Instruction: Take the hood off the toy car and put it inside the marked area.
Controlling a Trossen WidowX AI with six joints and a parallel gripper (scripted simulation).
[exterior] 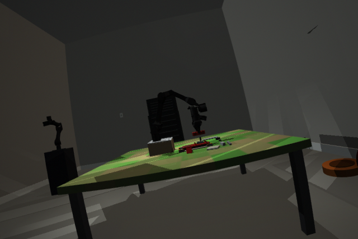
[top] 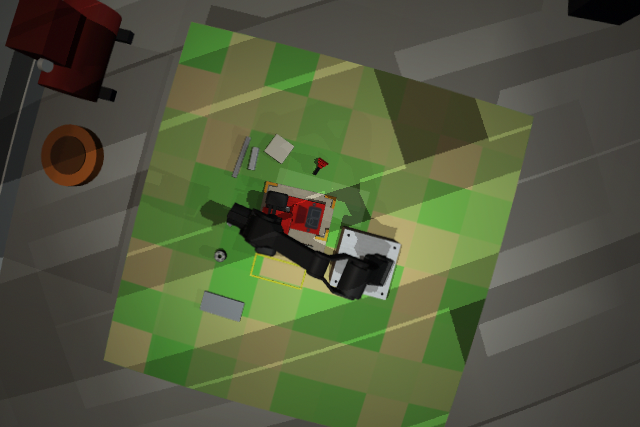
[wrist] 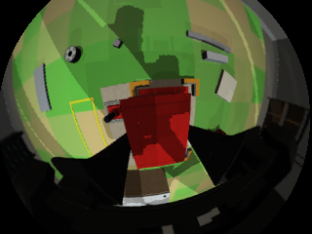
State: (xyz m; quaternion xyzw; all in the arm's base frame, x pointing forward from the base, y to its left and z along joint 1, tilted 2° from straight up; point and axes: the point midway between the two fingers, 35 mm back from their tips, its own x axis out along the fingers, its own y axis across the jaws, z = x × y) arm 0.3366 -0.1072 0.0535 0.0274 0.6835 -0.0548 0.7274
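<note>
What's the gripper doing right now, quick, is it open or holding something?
Gripper: closed on the red hood, holding it up above the toy car.

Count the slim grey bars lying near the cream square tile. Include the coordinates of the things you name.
2. The shorter grey bar (top: 253,158) (exterior: 222,143) (wrist: 215,58) lies next to the cream tile (top: 279,148) (exterior: 213,148) (wrist: 226,87); the longer grey bar (top: 241,157) (exterior: 229,143) (wrist: 208,41) lies just beyond it. Others may be hidden.
</note>
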